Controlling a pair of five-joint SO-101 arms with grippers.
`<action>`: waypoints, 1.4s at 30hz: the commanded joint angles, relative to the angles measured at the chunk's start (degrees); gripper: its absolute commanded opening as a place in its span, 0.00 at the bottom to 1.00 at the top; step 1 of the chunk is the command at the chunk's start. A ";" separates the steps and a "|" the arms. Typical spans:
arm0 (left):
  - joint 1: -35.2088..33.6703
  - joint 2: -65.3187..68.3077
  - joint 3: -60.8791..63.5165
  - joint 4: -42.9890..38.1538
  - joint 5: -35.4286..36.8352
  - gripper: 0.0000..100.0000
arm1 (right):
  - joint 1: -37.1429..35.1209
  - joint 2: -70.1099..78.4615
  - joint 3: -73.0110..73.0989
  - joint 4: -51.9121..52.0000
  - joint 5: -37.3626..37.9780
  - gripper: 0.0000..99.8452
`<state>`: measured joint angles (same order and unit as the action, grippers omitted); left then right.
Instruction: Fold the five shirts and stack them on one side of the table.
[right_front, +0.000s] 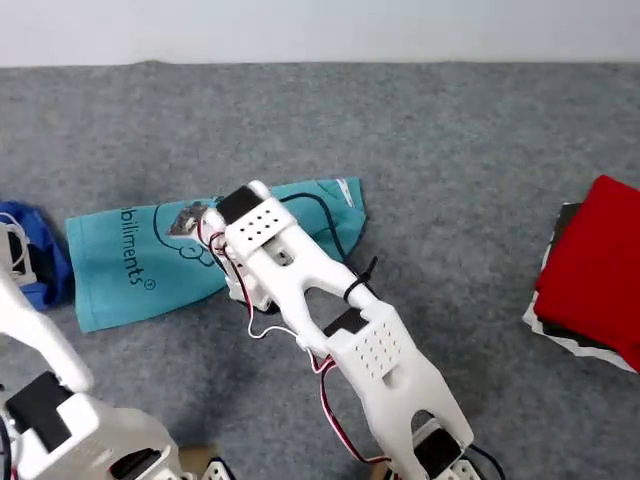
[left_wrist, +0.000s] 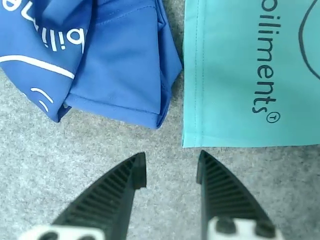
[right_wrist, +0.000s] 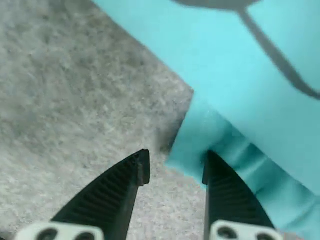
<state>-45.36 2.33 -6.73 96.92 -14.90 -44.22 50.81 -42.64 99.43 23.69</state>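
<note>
Overhead and wrist views of a shirt-folding task, part done. At the right edge of the desk (right_front: 450, 140) a folded red shirt (right_front: 600, 260) is seen on top of a stack; dark and white layers (right_front: 560, 335) are visible beneath it, though their number cannot be told. A teal shirt (right_front: 140, 265) is laid out flat as a long strip toward the left of the desk, and is judged to be only partly folded. A blue shirt (right_front: 45, 250) is bunched up just beside its left end, unfolded. The right hand (right_wrist: 175, 167) is held low over the near edge of the teal shirt, its fingers parted; a folded corner of teal cloth (right_wrist: 200, 145) lies against one finger (right_wrist: 220, 195) but is not gripped. The left hand (left_wrist: 170, 167) is poised above bare desk, fingers likewise spread and nothing held, facing the gap between the blue shirt (left_wrist: 115, 60) and the teal hem (left_wrist: 240, 125). At least two shirts are thus judged left to be finished and carried to the stack.
</note>
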 joint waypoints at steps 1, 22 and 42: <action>-0.09 -2.64 0.13 -1.49 -0.62 0.17 | 2.07 1.54 -2.64 -0.84 -0.53 0.18; 0.00 -3.08 3.21 -3.87 -0.62 0.17 | 12.00 -15.69 -10.46 3.47 -0.35 0.01; 23.47 -3.08 3.21 1.58 -6.51 0.17 | 28.00 -50.33 -10.55 -7.60 -0.44 0.01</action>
<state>-26.90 2.33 -3.12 96.75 -19.03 -19.60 4.31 -49.93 93.71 23.60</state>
